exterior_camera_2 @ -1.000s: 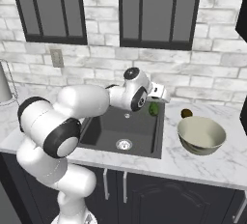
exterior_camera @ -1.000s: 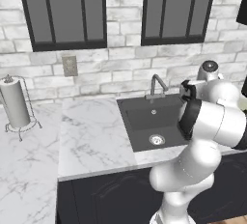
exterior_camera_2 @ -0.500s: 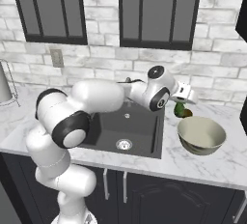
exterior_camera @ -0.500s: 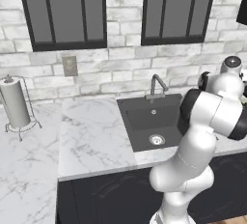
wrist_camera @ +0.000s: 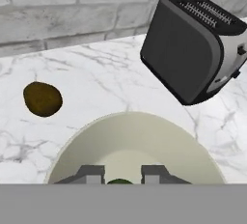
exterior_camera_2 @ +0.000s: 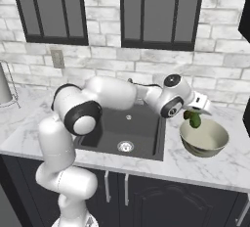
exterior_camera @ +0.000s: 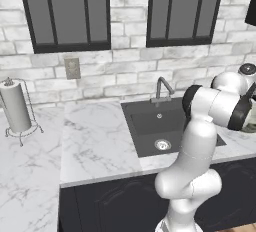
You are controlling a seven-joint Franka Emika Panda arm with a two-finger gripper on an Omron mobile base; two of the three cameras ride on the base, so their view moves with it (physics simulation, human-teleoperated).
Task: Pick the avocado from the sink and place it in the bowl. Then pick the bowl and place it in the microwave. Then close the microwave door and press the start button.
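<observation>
Presently, arm: reaches from the base across the sink (exterior_camera_2: 128, 125) toward the right, wrist above the bowl (exterior_camera_2: 204, 138).
Fingers: the fingers (exterior_camera_2: 194, 119) are clamped on the avocado (exterior_camera_2: 195, 120); in the hand view the two dark tips (wrist_camera: 91, 174) flank a sliver of green (wrist_camera: 119, 181) at the lower edge.
Avocado: held in the air over the near-left part of the bowl's rim, just above the opening, not resting in it.
Bowl: pale cream-green, upright on the marble table (exterior_camera_2: 229, 165), just right of the sink; interior looks bare in the hand view (wrist_camera: 130, 146).
Sink: dark grey basin with round steel drain (exterior_camera_2: 125, 147); the chrome faucet (exterior_camera: 161, 88) stands at its back edge.
Toaster: dark grey toaster (wrist_camera: 195, 47) on the table beyond the bowl, well apart from it.
Brown object: a small rounded brown item (wrist_camera: 42, 99) lies on the table near the brick wall, beyond the bowl's rim, apart from the toaster.
Paper towel: a roll on a wire holder (exterior_camera: 15, 108) stands far to the left on the table.
</observation>
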